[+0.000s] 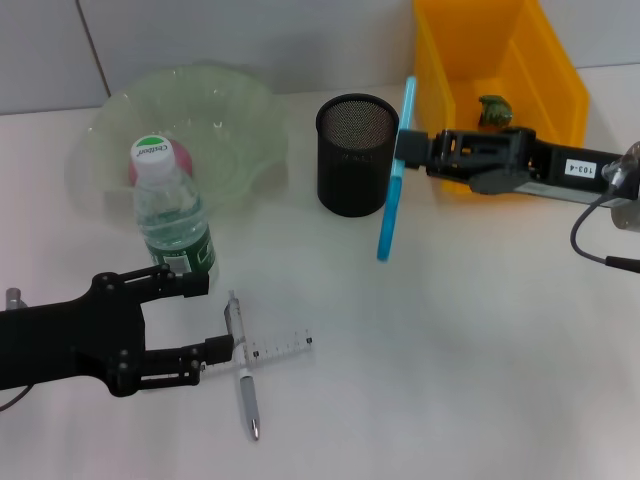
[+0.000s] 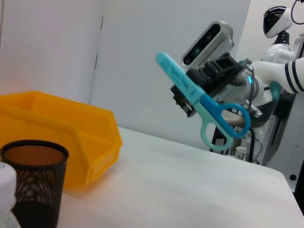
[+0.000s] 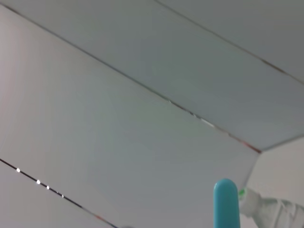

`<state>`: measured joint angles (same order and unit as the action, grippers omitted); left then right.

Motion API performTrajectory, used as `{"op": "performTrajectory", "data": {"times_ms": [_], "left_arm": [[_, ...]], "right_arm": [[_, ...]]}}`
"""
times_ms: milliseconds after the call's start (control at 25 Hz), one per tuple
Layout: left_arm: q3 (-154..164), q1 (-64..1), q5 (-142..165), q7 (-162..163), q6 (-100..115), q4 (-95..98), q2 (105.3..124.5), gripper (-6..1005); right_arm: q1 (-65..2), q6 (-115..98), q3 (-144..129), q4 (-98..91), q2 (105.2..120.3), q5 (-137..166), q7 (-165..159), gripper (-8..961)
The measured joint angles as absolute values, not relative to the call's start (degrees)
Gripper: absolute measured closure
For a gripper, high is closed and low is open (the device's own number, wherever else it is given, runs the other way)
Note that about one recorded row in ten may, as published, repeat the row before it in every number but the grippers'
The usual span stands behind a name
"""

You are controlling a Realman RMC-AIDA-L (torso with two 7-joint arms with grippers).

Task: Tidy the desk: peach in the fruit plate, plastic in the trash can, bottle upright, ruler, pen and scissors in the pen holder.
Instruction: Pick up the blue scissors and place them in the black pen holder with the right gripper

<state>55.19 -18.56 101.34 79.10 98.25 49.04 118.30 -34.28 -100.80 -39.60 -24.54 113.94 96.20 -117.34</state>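
- The place looks like a robotics lab or test room, not a home or an ordinary office.
- A plain white tabletop [image 1: 470,340] stands against bare pale-grey wall panels [image 2: 166,52] with thin seams and no decoration.
- In the left wrist view another white humanoid robot with a dark visor [image 2: 279,28] stands beyond the far edge of the table, with cables and equipment behind it.
- An open yellow plastic parts bin [image 1: 560,80], of the kind used for workshop storage, sits on the table as the trash can.
- The props are few and set apart as for a trial: a black wire-mesh pen holder [image 1: 357,155], a ruffled translucent green fruit plate [image 1: 250,120], and a small clear plastic water bottle with a green label [image 1: 172,220].
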Motion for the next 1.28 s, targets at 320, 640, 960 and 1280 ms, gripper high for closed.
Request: {"op": "performTrajectory", "data": {"times_ms": [320,640,960,1280], "left_arm": [[55.2,-18.4,101.3,79.2,98.6,49.1,118.37,185],[55.2,-18.3,98.1,78.8,99.5,48.8,118.47,185],[55.2,-18.5,94.8,78.2,99.3,48.3,118.61,185],[55.3,-18.9,91.4,78.2,98.3,47.6,118.66,185]], "right_arm": [[-33.2,-98.9,-36.7,-25.7,115.02,91.5,-101.1,716],[-35.3,-88.7,-37.0,-33.7,116.23,91.9,-82.0,713],[-36.4,-76.4,-46.1,-45.2,119.27,91.9,-59.4,710],[-37.6,-62.8,-51.5,-47.7,119.45,90.4,-35.4,707]]}}
